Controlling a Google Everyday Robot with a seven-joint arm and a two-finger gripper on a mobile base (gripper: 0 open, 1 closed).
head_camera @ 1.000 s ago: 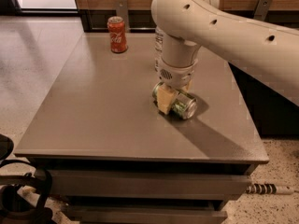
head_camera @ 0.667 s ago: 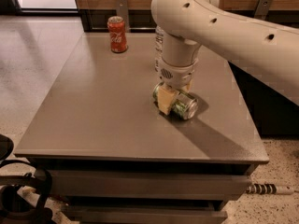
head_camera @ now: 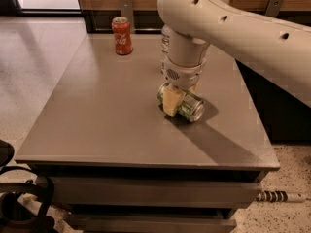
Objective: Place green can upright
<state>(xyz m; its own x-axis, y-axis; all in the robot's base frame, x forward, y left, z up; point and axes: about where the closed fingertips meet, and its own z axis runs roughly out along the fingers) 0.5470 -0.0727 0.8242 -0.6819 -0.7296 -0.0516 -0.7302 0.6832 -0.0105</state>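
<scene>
The green can (head_camera: 193, 109) lies on its side on the grey table (head_camera: 97, 115), right of the middle, with its silver end facing front right. My gripper (head_camera: 181, 102) reaches straight down from the big white arm and straddles the can's middle. One pale finger (head_camera: 170, 101) presses on the can's near side; the other finger is mostly hidden behind the can. The can rests on the tabletop.
A red cola can (head_camera: 122, 35) stands upright at the table's far left. A clear plastic bottle (head_camera: 165, 41) stands just behind my wrist, mostly hidden by the arm. The table's right edge is close to the green can. A cabinet wall runs behind the table.
</scene>
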